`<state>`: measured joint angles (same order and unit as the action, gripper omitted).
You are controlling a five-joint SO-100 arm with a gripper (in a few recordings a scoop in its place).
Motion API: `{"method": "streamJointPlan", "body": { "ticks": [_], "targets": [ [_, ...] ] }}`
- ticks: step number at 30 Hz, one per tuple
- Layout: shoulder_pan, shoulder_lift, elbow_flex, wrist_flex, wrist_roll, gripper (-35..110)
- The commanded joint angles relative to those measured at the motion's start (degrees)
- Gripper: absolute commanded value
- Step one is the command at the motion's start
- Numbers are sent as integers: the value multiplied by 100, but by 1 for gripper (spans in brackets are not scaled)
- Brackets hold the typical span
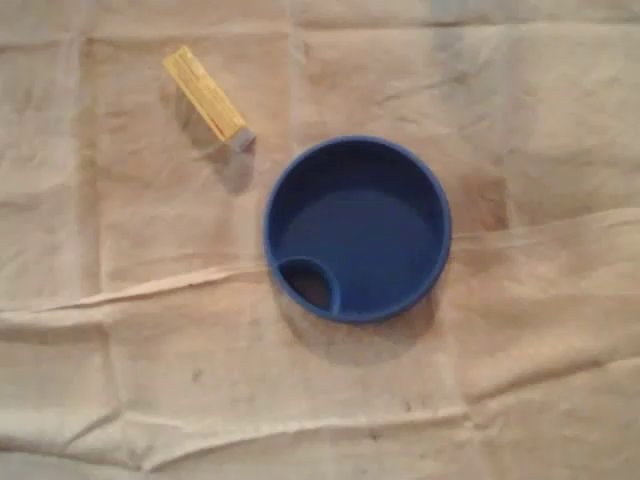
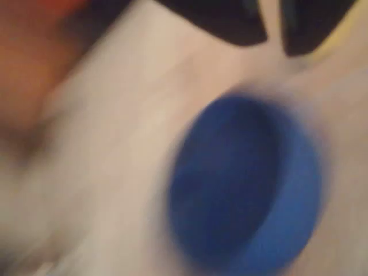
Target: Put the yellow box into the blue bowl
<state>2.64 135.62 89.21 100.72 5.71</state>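
Note:
In the overhead view a long yellow box [image 1: 208,97] with a grey end lies flat and slanted on the cloth, up and to the left of the blue bowl [image 1: 446,230]. The bowl stands upright with nothing in it and has a small round pocket [image 1: 310,284] at its lower left rim. The wrist view is heavily blurred. It shows the blue bowl [image 2: 299,190] below my gripper [image 2: 273,26]. The two dark fingers [image 2: 230,23] sit at the top edge with only a thin slit between them and nothing held.
A wrinkled beige cloth [image 1: 150,350] covers the whole table, with raised folds running across the lower half. A blurred orange shape [image 2: 34,52] sits at the upper left of the wrist view.

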Motion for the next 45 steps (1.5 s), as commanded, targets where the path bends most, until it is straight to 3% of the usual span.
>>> {"method": "streamJointPlan", "body": {
  "ticks": [1, 21, 45],
  "targets": [
    [729, -545, -562, -9, 97, 0],
    [3762, -3111, -2048, -35, -861, 0],
    [4254, -6434, -5291, -35, -853, 0]
  ]
}}
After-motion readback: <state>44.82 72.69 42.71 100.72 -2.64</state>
